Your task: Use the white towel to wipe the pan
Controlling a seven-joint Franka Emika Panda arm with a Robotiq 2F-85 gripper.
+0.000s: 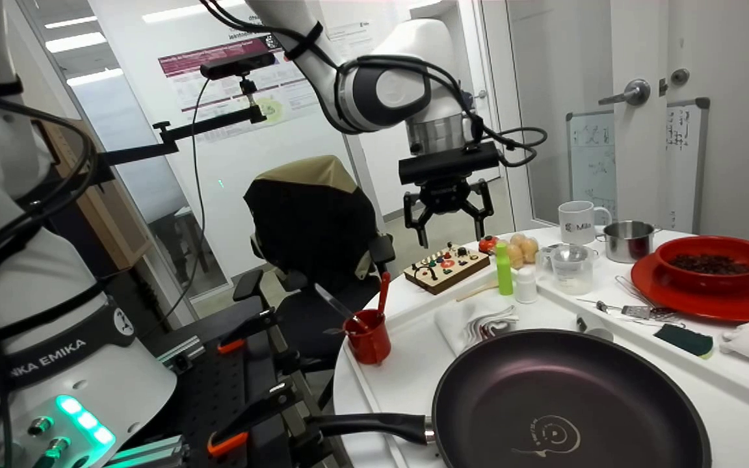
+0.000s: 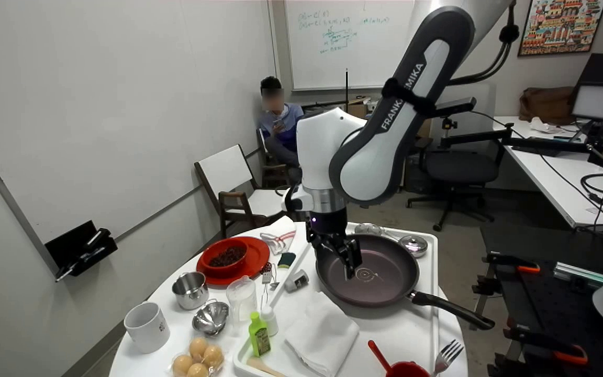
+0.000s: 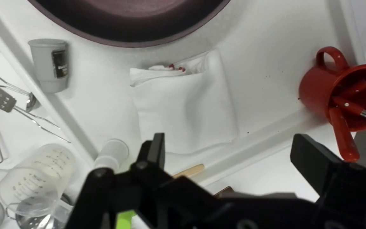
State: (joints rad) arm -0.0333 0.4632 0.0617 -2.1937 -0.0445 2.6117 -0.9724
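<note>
The white towel lies folded on a white tray (image 2: 434, 262); it shows in both exterior views (image 1: 459, 325) (image 2: 325, 332) and in the wrist view (image 3: 186, 111). A bit of red shows inside its fold. The dark pan (image 1: 543, 396) rests on the tray beside the towel, its inside facing up. It also shows in an exterior view (image 2: 380, 277), and its rim shows at the top of the wrist view (image 3: 138, 38). My gripper (image 1: 451, 238) is open and empty, raised above the table and apart from towel and pan. Its wide-spread fingers also show in the wrist view (image 3: 227, 143).
A red mug with utensils (image 1: 369, 344) stands at the tray's edge. A green bottle (image 2: 258, 335) and a white shaker (image 1: 525, 286) stand near the towel. A grey cup (image 3: 49, 65) lies between pan and tray rim. Measuring cups (image 2: 241, 298) and a red bowl (image 1: 712, 263) stand outside the tray.
</note>
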